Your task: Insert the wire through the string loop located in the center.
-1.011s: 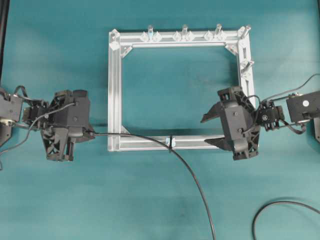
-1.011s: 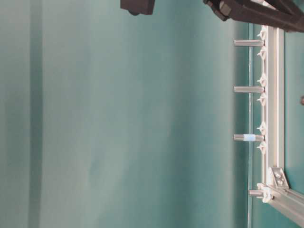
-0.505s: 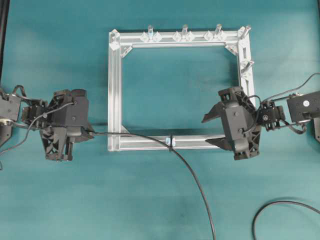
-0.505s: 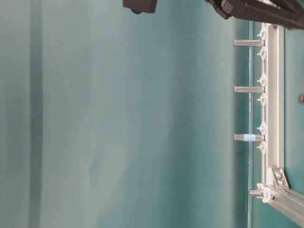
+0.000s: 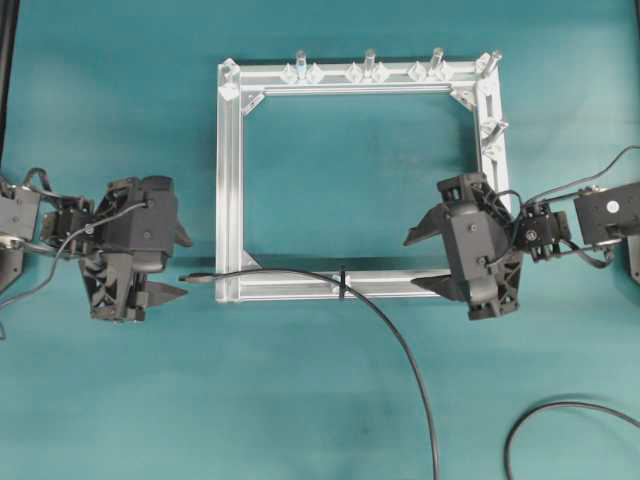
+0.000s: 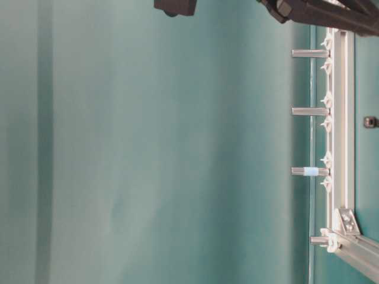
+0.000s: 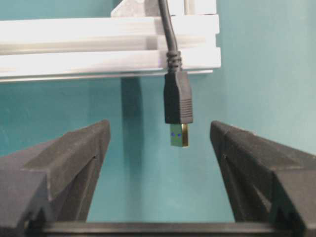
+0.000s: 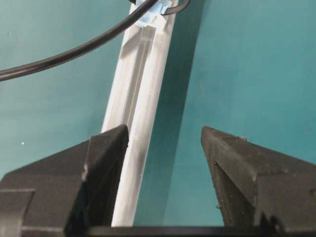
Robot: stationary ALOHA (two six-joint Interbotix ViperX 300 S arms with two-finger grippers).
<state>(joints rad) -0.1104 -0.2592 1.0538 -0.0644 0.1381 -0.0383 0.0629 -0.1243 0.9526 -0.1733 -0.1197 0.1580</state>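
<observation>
Overhead view: left claw (image 5: 178, 264) sits off the frame's (image 5: 228, 180) lower-left corner, jaws spread wide, holding nothing. Wire (image 5: 400, 350) plug tip (image 5: 195, 278) hangs above the teal table (image 5: 120, 400) just outside that corner, pointing toward the claw, roughly level with the lower finger and close to it but apart. From the plug the wire crosses the frame's left bar, runs along the bottom bar, passes through the string loop (image 5: 342, 282) at the middle of that bar, then curves down toward the table's bottom edge. A second stretch of black cable arcs near the bottom-right corner of the table.

Left wrist view: plug (image 7: 177, 116) hangs between the two fingers (image 7: 64, 163), clear of both, gold-coloured end toward the camera, frame bar behind it.

Right claw (image 5: 425, 260) sits at the right end of the bottom bar, jaws wide, nothing held. Right wrist view: bottom bar (image 8: 140, 123) runs past the inner side of the left finger (image 8: 106, 163); wire (image 8: 74, 52) crosses at the loop (image 8: 153, 10) far ahead, with a pale-blue piece there.

Table-level view: only the frame edge with upright bolts (image 6: 310, 111), bits of arm at top and the small dark plug end at the right edge.
</observation>
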